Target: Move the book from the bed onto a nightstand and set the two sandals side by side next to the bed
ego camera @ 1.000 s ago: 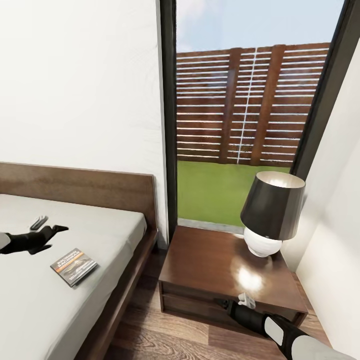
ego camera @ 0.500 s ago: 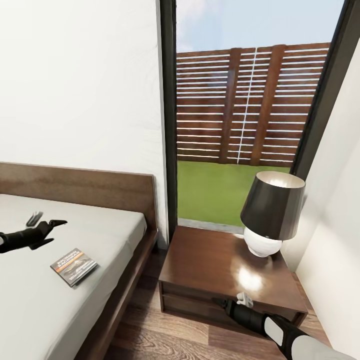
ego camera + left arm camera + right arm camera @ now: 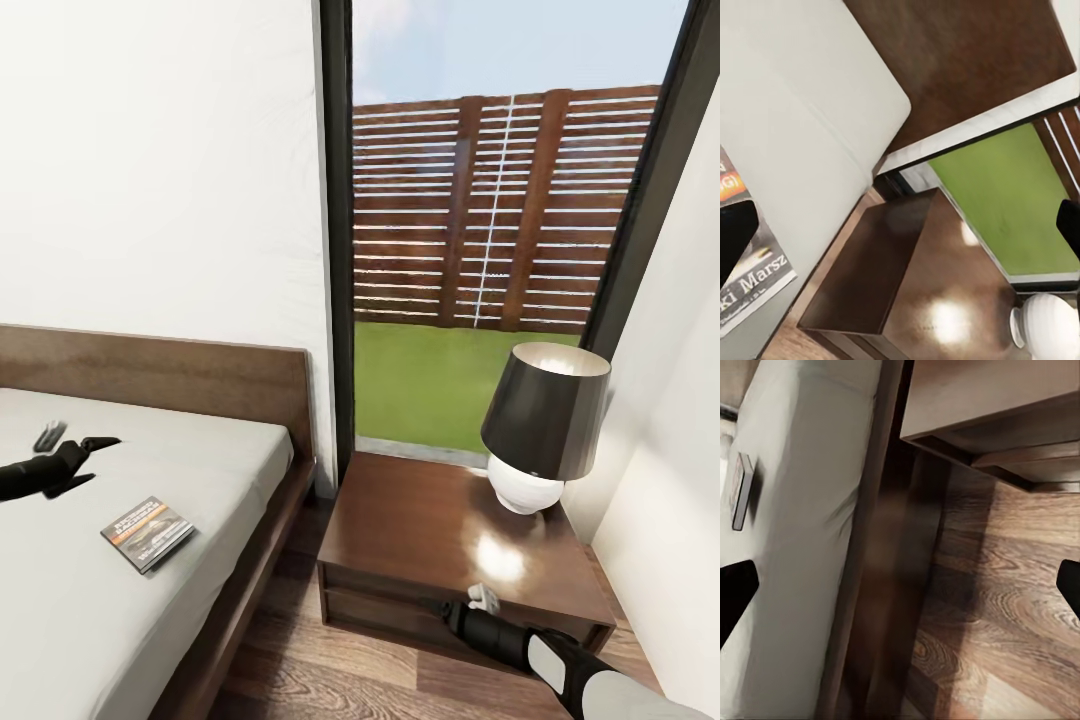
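Since 1 second ago my left gripper (image 3: 68, 440) has drawn back toward the left edge of the head view and away from the book (image 3: 148, 532), while my right gripper (image 3: 468, 603) has barely shifted at the front of the nightstand (image 3: 420, 520). That paperback lies flat on the grey mattress of the bed (image 3: 220, 470), near the side edge that faces the nightstand, and nothing touches it. My left jaws stand apart and hold nothing; the 2 dark fingertips sit at opposite borders of the left wrist view, with the book's cover (image 3: 750, 281) partly between them. The left arm reaches across the mattress from the left, low over the sheet. My right arm comes up from the lower right corner, its gripper held low before the nightstand's upper drawer front; its jaws are also wide apart and empty in the right wrist view, which looks along the bed frame and plank floor. My worry is the thin book: I judge that a flat approach could push it across the smooth sheet and off the near edge instead of pinching it. On the nightstand, the lamp (image 3: 545, 430) takes the back right corner, so a careless set-down could knock it.
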Available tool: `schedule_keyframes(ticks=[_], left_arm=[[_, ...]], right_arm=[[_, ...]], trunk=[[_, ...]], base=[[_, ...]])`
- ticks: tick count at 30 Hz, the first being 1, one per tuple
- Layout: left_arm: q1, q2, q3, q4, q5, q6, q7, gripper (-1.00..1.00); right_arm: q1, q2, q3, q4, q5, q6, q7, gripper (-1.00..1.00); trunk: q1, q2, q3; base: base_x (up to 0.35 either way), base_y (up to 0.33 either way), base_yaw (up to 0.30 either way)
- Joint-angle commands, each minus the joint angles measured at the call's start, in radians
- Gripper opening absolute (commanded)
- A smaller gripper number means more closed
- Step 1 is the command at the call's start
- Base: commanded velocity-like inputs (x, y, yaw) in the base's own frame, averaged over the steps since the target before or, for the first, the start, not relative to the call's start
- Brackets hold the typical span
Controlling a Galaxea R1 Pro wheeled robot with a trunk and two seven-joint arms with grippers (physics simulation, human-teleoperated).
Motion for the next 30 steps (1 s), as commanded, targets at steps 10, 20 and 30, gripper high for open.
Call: schedule_keyframes(ticks=[10, 20, 30], left_arm=[[-0.001, 0.044, -0.002, 0.0, 0.014, 0.011, -0.017, 1.0], [-0.001, 0.058, -0.001, 0.0, 0.013, 0.012, -0.046, 1.0], [-0.001, 0.061, 0.0, -0.007, 0.014, 0.043, -0.05, 1.0]], right_arm=[[0.0, -0.001, 0.047, 0.0, -0.012, 0.012, 0.121, 1.0], [0.0, -0.001, 0.056, 0.001, -0.015, 0.012, 0.145, 1.0], [0.0, -0.001, 0.058, 0.001, -0.016, 0.011, 0.168, 1.0]], trunk=[[0.0, 0.0, -0.001], [0.034, -0.063, -0.029], [0.073, -0.133, -0.061]], base=[[0.0, 0.0, 0.0], [0.0, 0.0, 0.0], [0.0, 0.0, 0.0]])
